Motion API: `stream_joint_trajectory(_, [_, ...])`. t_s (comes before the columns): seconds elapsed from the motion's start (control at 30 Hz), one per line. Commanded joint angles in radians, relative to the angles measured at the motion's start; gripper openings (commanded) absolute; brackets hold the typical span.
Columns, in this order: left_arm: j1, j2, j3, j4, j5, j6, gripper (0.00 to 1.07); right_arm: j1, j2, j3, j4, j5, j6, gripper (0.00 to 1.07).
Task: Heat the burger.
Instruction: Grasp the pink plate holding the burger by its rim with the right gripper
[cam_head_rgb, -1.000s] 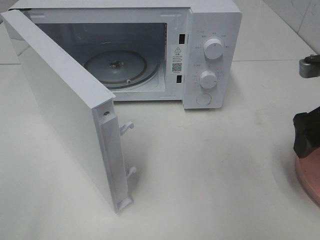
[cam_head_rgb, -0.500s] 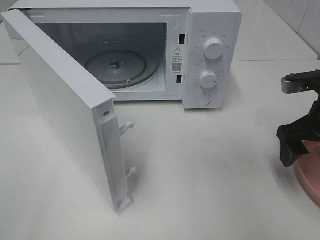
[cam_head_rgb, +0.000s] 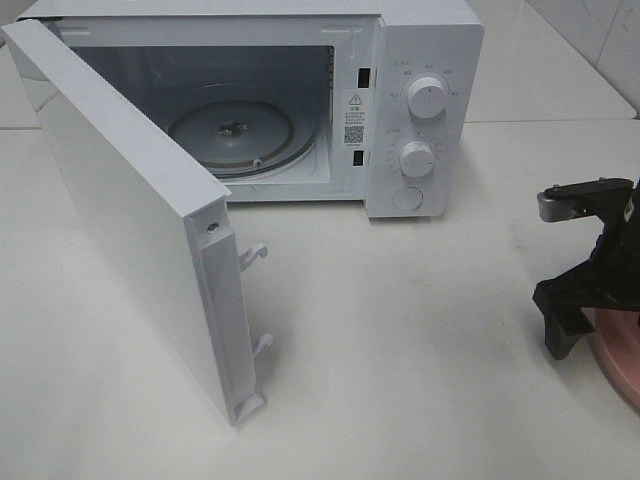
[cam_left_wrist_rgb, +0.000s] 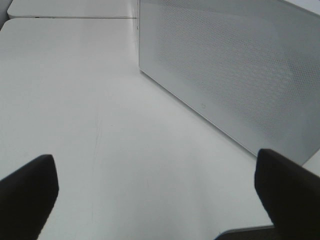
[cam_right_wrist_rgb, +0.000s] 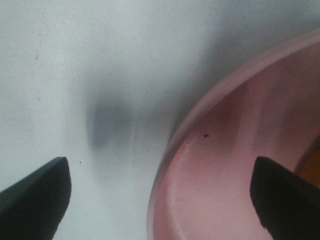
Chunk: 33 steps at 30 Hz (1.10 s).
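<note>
Burger: only an orange-brown sliver, on pink plate.

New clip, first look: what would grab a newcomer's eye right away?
The white microwave at the top of the high view stands out first, its door swung wide to the left and the glass turntable showing inside. Next, at the right edge, the right pincer hangs open over the rim of a pink plate.
</note>
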Motion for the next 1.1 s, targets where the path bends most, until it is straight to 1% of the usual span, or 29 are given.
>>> stream_joint_trajectory(0.03, [0.004, 0.000, -0.001, -0.007, -0.004, -0.005, 1.00, -0.003, 0.017, 0.011, -0.010, -0.021, -0.001, 0.92])
stream_joint_trajectory(0.1, [0.004, 0.000, -0.001, -0.007, -0.004, -0.005, 1.00, -0.003, 0.022, 0.014, -0.010, -0.028, -0.001, 0.92])
stream_joint_trajectory(0.17, [0.004, 0.000, -0.001, -0.007, -0.004, -0.005, 1.00, -0.022, 0.043, 0.035, -0.012, -0.052, -0.001, 0.90])
stream_joint_trajectory(0.4, [0.004, 0.000, -0.001, -0.007, -0.004, -0.005, 1.00, -0.026, 0.066, 0.059, -0.010, -0.088, -0.001, 0.88])
stream_joint_trajectory(0.43, [0.004, 0.000, -0.001, -0.007, -0.004, -0.005, 1.00, -0.026, 0.075, 0.059, -0.010, -0.087, -0.001, 0.86])
stream_joint_trajectory(0.47, [0.004, 0.000, -0.001, -0.007, -0.004, -0.005, 1.00, -0.026, 0.075, 0.059, -0.010, -0.087, -0.001, 0.86])
stream_joint_trajectory(0.5, [0.004, 0.000, -0.001, -0.007, -0.004, -0.005, 1.00, -0.026, 0.077, 0.059, -0.010, -0.088, -0.001, 0.82])
stream_joint_trajectory(0.53, [0.004, 0.000, -0.001, -0.007, -0.004, -0.005, 1.00, -0.026, 0.077, 0.059, -0.010, -0.088, -0.001, 0.82])
stream_joint_trajectory(0.57, [0.004, 0.000, -0.001, -0.007, -0.004, -0.005, 1.00, -0.026, 0.077, 0.059, -0.010, -0.088, -0.001, 0.78])
stream_joint_trajectory(0.6, [0.004, 0.000, -0.001, -0.007, -0.004, -0.005, 1.00, -0.026, 0.078, 0.059, -0.010, -0.087, 0.009, 0.69])
stream_joint_trajectory(0.63, [0.004, 0.000, -0.001, -0.007, -0.004, -0.005, 1.00, -0.026, 0.078, 0.059, -0.010, -0.087, 0.009, 0.69])
stream_joint_trajectory(0.67, [0.004, 0.000, -0.001, -0.007, -0.004, -0.005, 1.00, -0.026, 0.079, 0.059, -0.010, -0.082, 0.022, 0.61])
stream_joint_trajectory(0.7, [0.004, 0.000, -0.001, -0.007, -0.004, -0.005, 1.00, -0.026, 0.079, 0.059, -0.010, -0.082, 0.022, 0.61])
stream_joint_trajectory(0.73, [0.004, 0.000, -0.001, -0.007, -0.004, -0.005, 1.00, -0.026, 0.079, 0.059, -0.010, -0.079, 0.030, 0.54])
stream_joint_trajectory(0.77, [0.004, 0.000, -0.001, -0.007, -0.004, -0.005, 1.00, -0.026, 0.079, 0.059, -0.010, -0.070, 0.030, 0.43])
stream_joint_trajectory(0.8, [0.004, 0.000, -0.001, -0.007, -0.004, -0.005, 1.00, -0.026, 0.079, 0.059, -0.010, -0.070, 0.030, 0.43])
stream_joint_trajectory(0.83, [0.004, 0.000, -0.001, -0.007, -0.004, -0.005, 1.00, -0.026, 0.079, 0.059, -0.010, -0.065, 0.030, 0.37])
stream_joint_trajectory(0.87, [0.004, 0.000, -0.001, -0.007, -0.004, -0.005, 1.00, -0.026, 0.079, 0.059, -0.010, -0.054, 0.030, 0.23])
stream_joint_trajectory(0.9, [0.004, 0.000, -0.001, -0.007, -0.004, -0.005, 1.00, -0.026, 0.079, 0.059, -0.010, -0.054, 0.030, 0.23])
stream_joint_trajectory(0.93, [0.004, 0.000, -0.001, -0.007, -0.004, -0.005, 1.00, -0.026, 0.079, 0.059, -0.010, -0.052, 0.030, 0.10])
stream_joint_trajectory(0.97, [0.004, 0.000, -0.001, -0.007, -0.004, -0.005, 1.00, -0.026, 0.079, 0.059, -0.010, -0.052, 0.030, 0.10])
stream_joint_trajectory(1.03, [0.004, 0.000, -0.001, -0.007, -0.004, -0.005, 1.00, -0.026, 0.079, 0.059, -0.010, -0.053, 0.030, 0.00])
stream_joint_trajectory(1.1, [0.004, 0.000, -0.001, -0.007, -0.004, -0.005, 1.00, -0.023, 0.079, 0.059, -0.010, -0.052, 0.031, 0.00])
